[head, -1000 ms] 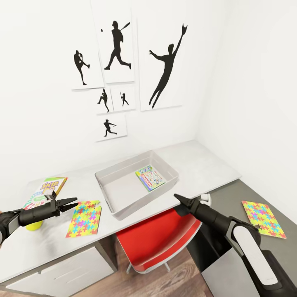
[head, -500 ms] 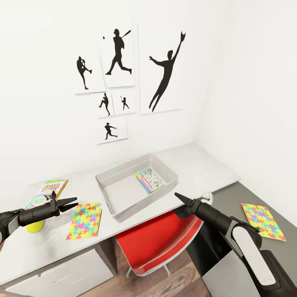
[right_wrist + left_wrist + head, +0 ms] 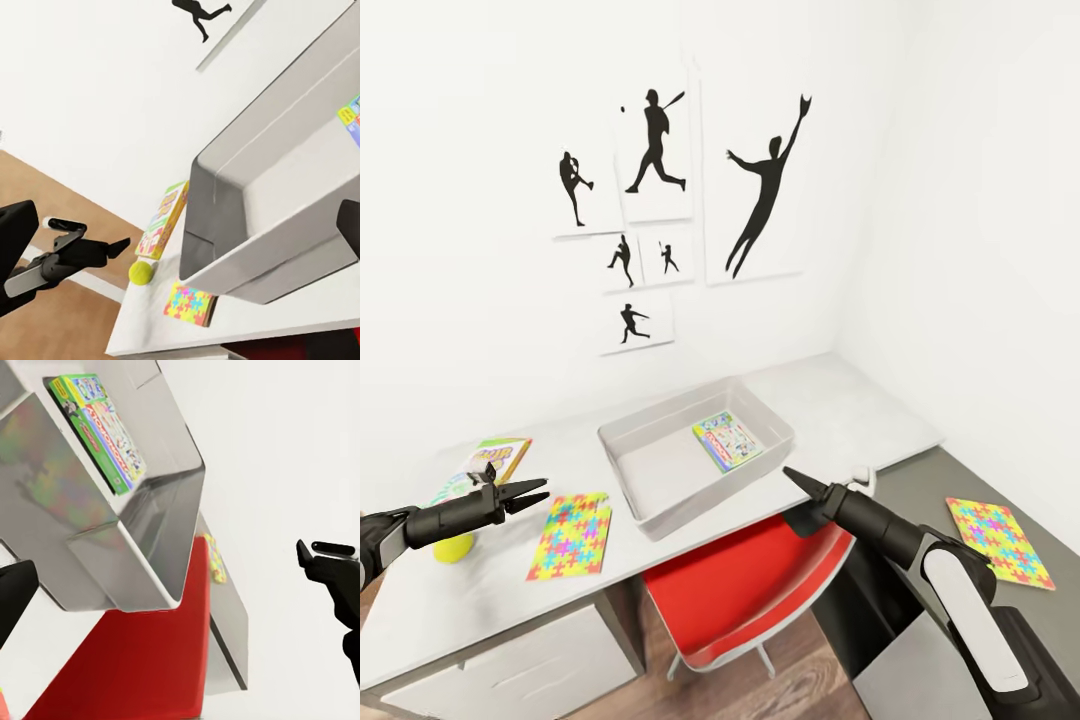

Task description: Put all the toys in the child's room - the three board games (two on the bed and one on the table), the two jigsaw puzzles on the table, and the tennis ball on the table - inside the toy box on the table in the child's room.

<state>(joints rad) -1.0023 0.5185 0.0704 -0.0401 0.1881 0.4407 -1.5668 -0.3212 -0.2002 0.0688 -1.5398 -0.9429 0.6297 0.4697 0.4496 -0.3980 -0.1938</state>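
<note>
The light-grey toy box (image 3: 660,510) stands mid-table (image 3: 850,405) with a green-edged board game (image 3: 728,441) lying flat inside it. The same box (image 3: 142,562) and game (image 3: 101,431) show in the left wrist view. My left gripper (image 3: 541,490) hovers open and empty over the desk's left part. Just beside it lies one jigsaw puzzle (image 3: 570,535), with the tennis ball (image 3: 453,547) and the SKIP-BO board game (image 3: 498,458) behind it. My right gripper (image 3: 790,474) hangs off the box's front right corner, its fingers (image 3: 15,232) apart and empty. A second jigsaw puzzle (image 3: 998,542) lies far right.
A red chair (image 3: 745,590) is tucked under the desk's front edge, below the toy box. White drawer fronts (image 3: 510,660) sit under the left part. Black sports silhouettes (image 3: 760,190) hang on the white wall behind. The side wall closes in on the right.
The whole picture has shifted a little, so the camera moved. Both grippers keep their pose, and nothing was taken hold of or let go.
</note>
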